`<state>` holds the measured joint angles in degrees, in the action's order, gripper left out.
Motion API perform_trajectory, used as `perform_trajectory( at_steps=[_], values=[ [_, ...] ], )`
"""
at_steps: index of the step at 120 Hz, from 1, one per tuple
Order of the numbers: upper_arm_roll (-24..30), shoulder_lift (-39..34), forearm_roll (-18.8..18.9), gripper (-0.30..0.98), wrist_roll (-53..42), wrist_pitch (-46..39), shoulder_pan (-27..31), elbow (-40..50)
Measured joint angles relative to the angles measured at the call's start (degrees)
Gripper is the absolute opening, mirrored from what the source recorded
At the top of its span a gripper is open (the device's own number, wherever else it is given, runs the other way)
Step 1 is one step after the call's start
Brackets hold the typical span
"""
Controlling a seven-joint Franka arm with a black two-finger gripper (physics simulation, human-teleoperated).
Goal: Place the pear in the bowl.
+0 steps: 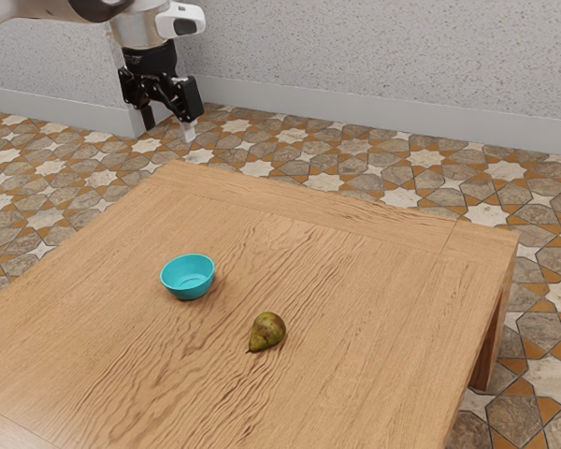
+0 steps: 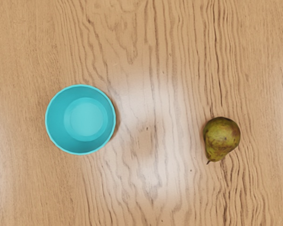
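My gripper (image 1: pixel 168 123) hangs high at the exterior view's upper left, its two fingers apart with nothing between them. On the wooden table below stands a turquoise bowl (image 1: pixel 188 277), upright and with a bare inside. A green-brown pear (image 1: pixel 267 331) lies on its side on the wood, apart from the bowl, to its right in the exterior view. From above, the wrist view has both the round bowl (image 2: pixel 80 119) and the pear (image 2: pixel 221 138), with a stretch of tabletop between them.
The wooden table (image 1: pixel 374 309) has its far edge and a corner in the exterior view, with one leg below that corner. Around it lies a patterned tile floor (image 1: pixel 355 161), and a speckled wall (image 1: pixel 383 56) stands behind.
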<state>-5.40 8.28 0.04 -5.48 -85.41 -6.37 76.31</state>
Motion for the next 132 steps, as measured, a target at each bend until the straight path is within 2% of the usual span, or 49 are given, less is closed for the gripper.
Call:
perform_trajectory(
  at_steps=[21, 48, 68, 80, 107, 132],
  values=[
    [0.4, 0.3, 0.2, 0.69, -0.1, 0.0, -0.5, -0.1],
    [0.7, 5.8, 0.4, 0.69, 0.5, -1.7, -5.0, -0.1],
    [0.7, 11.0, 0.5, 0.69, 2.9, -4.0, -8.6, 0.1],
    [1.6, 11.8, 0.6, 0.69, 6.0, -4.8, -11.0, 0.8],
    [2.9, 6.8, -0.5, 0.69, 11.9, -11.3, -12.0, 19.5],
    [2.6, 6.8, -0.2, 0.69, 14.2, -16.9, -12.3, 25.8]
  ],
)
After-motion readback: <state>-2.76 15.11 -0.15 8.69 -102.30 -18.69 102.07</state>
